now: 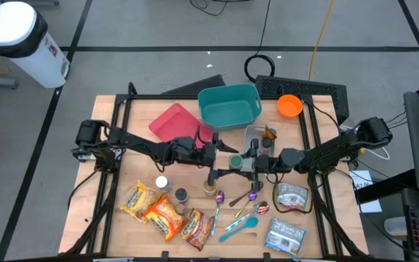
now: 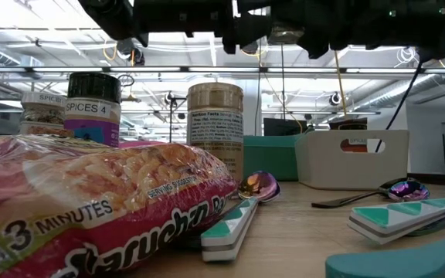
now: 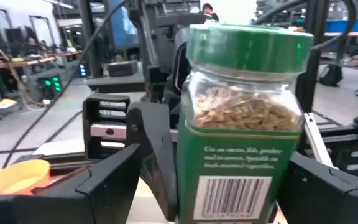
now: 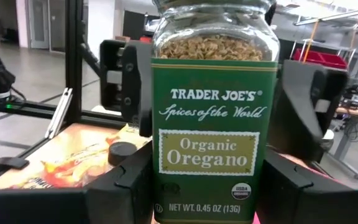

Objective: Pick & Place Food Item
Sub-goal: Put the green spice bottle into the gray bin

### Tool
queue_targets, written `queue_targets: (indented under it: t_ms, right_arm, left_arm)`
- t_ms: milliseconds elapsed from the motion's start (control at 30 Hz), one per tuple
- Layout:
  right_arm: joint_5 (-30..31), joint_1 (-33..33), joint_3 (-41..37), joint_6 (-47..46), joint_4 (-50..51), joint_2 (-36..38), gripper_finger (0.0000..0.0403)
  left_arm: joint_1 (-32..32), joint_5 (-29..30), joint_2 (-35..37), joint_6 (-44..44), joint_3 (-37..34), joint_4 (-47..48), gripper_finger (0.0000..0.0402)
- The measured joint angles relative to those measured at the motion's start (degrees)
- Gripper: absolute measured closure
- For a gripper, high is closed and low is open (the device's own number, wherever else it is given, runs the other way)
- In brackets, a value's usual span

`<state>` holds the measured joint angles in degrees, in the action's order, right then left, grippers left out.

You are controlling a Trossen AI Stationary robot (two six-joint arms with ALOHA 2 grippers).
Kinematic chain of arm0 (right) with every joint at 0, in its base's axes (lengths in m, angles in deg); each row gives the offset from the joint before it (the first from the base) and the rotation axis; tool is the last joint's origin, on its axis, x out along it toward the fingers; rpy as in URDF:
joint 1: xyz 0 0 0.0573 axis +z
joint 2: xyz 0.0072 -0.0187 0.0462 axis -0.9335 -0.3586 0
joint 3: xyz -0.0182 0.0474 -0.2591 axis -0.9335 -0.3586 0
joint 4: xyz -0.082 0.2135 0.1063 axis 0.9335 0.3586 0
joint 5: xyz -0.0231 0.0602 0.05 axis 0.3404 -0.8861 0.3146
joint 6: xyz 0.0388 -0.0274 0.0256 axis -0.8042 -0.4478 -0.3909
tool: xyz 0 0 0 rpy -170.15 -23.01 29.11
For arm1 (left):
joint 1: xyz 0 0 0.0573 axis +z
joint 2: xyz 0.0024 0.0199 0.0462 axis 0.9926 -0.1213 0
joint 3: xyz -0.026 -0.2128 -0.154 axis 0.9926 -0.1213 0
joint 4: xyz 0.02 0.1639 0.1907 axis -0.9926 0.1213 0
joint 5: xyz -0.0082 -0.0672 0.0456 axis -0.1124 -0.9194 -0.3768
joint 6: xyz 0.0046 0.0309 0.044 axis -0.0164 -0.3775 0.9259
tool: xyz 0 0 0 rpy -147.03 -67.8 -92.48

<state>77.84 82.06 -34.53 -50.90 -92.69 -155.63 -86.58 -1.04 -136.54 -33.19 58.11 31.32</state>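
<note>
A glass oregano jar (image 4: 214, 124) with a green lid (image 1: 235, 160) and green label is held in the air over the table's middle, between my two arms. My right gripper (image 4: 210, 186) is shut on it. My left gripper (image 3: 213, 180) faces it from the table's left, open, with a finger on each side of the jar's barcode face (image 3: 235, 186). Whether those fingers touch the jar, I cannot tell. In the low view both grippers show only as dark shapes at the top, and the jar is hidden. My right gripper pinches the jar's lower body (image 4: 166, 186) between its two fingers (image 4: 129, 180), one on each side of the label. The fingers come level from the table's right. The jar stands upright, lifted clear of the table.
A teal bin (image 1: 229, 107), a red tray (image 1: 174, 121), an orange bowl (image 1: 289, 106) and a white box (image 1: 256, 135) stand at the back. Noodle packets (image 1: 164, 212), spice jars (image 1: 181, 195), spoons (image 1: 246, 211) and pouches (image 1: 292, 196) lie toward the near edge.
</note>
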Motion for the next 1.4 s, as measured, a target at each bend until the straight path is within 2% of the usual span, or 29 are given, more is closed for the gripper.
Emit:
queue_targets:
  t_ms: [167,233,267,433,567,633,800,1000,1167,1300,1400]
  right_arm:
    - [0.78,-0.07,0.04,-0.70,0.55,0.11,0.0216]
    - [1.98,-0.04,0.04,-1.84,1.19,0.12,0.0201]
    - [2.73,-0.02,0.09,-2.35,1.96,0.34,0.0186]
    - [7.15,0.15,0.04,-3.11,17.07,7.06,0.0121]
    - [12.06,1.10,0.02,-5.89,29.76,16.16,0.0109]
    - [12.15,1.74,0.02,-7.17,32.54,20.21,0.0111]
    - [11.89,4.93,0.02,-8.12,33.34,24.47,0.0126]
    - [12.30,6.40,0.02,-7.52,30.96,21.16,0.0136]
    - [16.02,6.40,-0.04,-4.89,27.09,17.18,0.0136]
    - [19.40,6.80,-0.04,-2.21,26.99,17.13,0.0136]
    - [19.48,7.17,-0.04,-2.99,28.35,18.43,0.0136]
  left_arm:
    - [-0.11,0.81,0.34,-1.76,-0.04,-0.89,0.0150]
    - [-0.38,1.30,0.32,-2.23,-0.05,-0.80,0.0191]
    - [-0.36,1.45,0.32,-2.63,-0.07,-0.65,0.0199]
    - [-0.28,1.81,1.10,-2.98,-0.04,3.32,0.0199]
    - [0.50,2.30,1.70,-3.02,-0.02,7.82,0.0199]
    - [0.82,2.28,1.50,-3.01,-0.04,10.25,0.0199]
    - [1.33,4.31,-0.97,-4.08,-0.03,10.69,0.0199]
    - [1.41,4.11,-5.52,-4.43,3.76,11.82,0.0199]
    - [0.48,3.88,-9.41,-3.52,10.81,19.53,0.0199]
    - [-0.18,5.15,-10.62,-1.71,14.07,25.32,0.0199]
    - [-0.78,6.92,-10.52,-0.78,14.45,25.70,0.0199]
